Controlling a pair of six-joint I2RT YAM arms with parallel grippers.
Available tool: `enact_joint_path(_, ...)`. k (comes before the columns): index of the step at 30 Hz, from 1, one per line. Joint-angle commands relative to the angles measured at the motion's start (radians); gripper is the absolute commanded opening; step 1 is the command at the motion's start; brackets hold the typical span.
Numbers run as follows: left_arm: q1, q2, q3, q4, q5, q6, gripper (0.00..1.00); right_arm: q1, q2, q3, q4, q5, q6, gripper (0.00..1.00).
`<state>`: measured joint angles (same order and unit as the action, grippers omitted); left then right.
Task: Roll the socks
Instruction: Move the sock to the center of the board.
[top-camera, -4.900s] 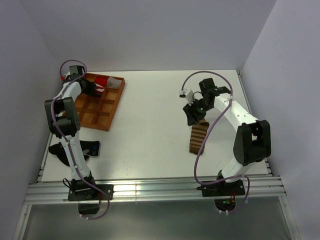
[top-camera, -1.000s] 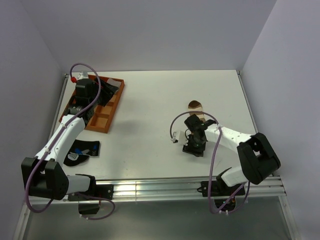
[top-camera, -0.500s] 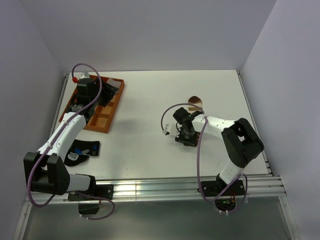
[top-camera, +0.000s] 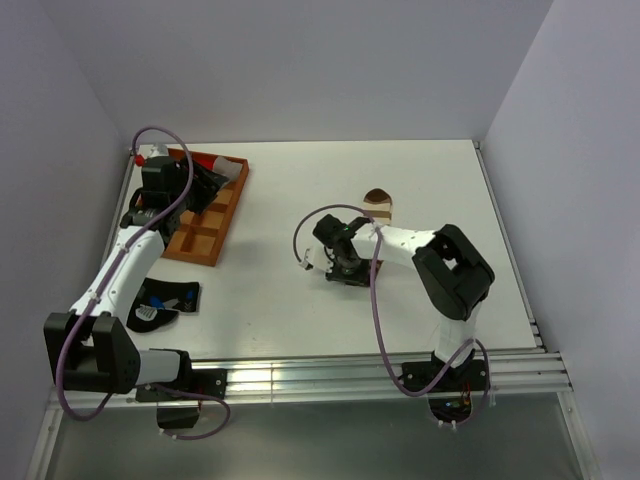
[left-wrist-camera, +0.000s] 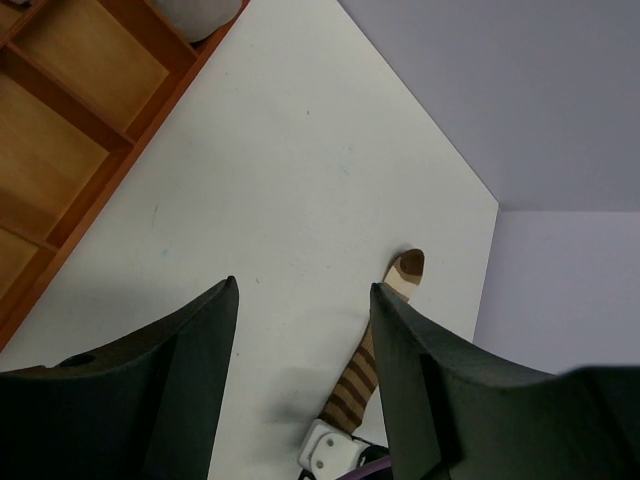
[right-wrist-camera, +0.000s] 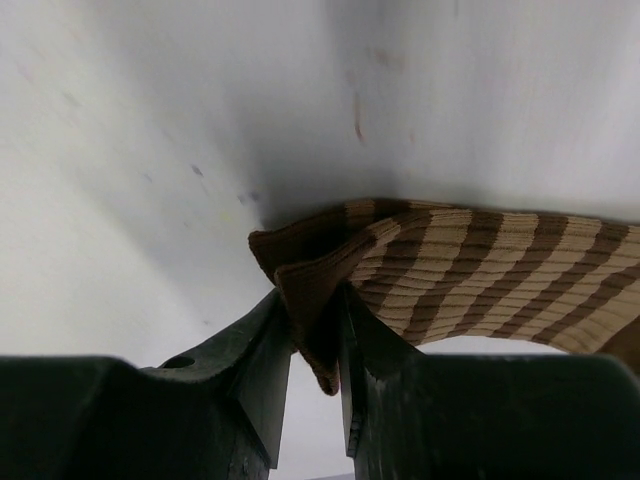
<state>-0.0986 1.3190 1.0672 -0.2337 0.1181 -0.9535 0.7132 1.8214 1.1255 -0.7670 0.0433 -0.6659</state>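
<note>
The brown-and-tan sock (right-wrist-camera: 450, 265), pinched at its cuff, lies stretched out mid-bench (top-camera: 280, 200).
The right pincer (right-wrist-camera: 317, 320) nips the sock's folded cuff edge; the left pincer (left-wrist-camera: 303, 290) hangs spread by the wooden tray (left-wrist-camera: 60, 190) at far left.

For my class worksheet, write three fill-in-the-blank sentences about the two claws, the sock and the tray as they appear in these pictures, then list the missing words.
1. The right claw pinches one end of a striped fabric sock coloured tan and ____.
2. The left claw has its jaws ____, with nothing between them.
3. The orange wooden compartment tray lies on the ____ side of the white table.

Missing words: brown; open; left.
</note>
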Motion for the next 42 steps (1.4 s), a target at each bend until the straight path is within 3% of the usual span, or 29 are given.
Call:
enact_joint_path(1, 0.007, -0.056, 0.045, 0.0, 0.029, 0.035, 0.61, 0.066, 0.081, 0.054, 0.101, -0.114, 0.049, 0.3)
enact_joint_path(7, 0.008, -0.069, 0.014, -0.001, 0.04, 0.045, 0.6, 0.144, 0.082, 0.042, 0.126, -0.135, 0.038, 0.29)
enact_joint_path(15, 0.007, -0.129, -0.065, 0.048, 0.052, 0.051, 0.6, 0.149, 0.049, 0.054, -0.004, -0.355, 0.005, 0.29)
enact_joint_path(17, 0.004, -0.133, -0.084, 0.063, 0.051, 0.055, 0.6, 0.138, 0.041, 0.065, -0.021, -0.384, 0.012, 0.35)
enact_joint_path(21, -0.003, -0.138, -0.131, 0.096, 0.061, 0.056, 0.6, 0.129, -0.006, 0.022, 0.011, -0.335, 0.026, 0.49)
enact_joint_path(27, -0.003, -0.136, -0.147, 0.111, 0.069, 0.059, 0.6, 0.132, -0.095, -0.018, 0.049, -0.281, 0.066, 0.56)
enact_joint_path(42, -0.003, -0.13, -0.139, 0.1, 0.057, 0.068, 0.61, 0.175, -0.195, -0.13, 0.143, -0.096, 0.107, 0.58)
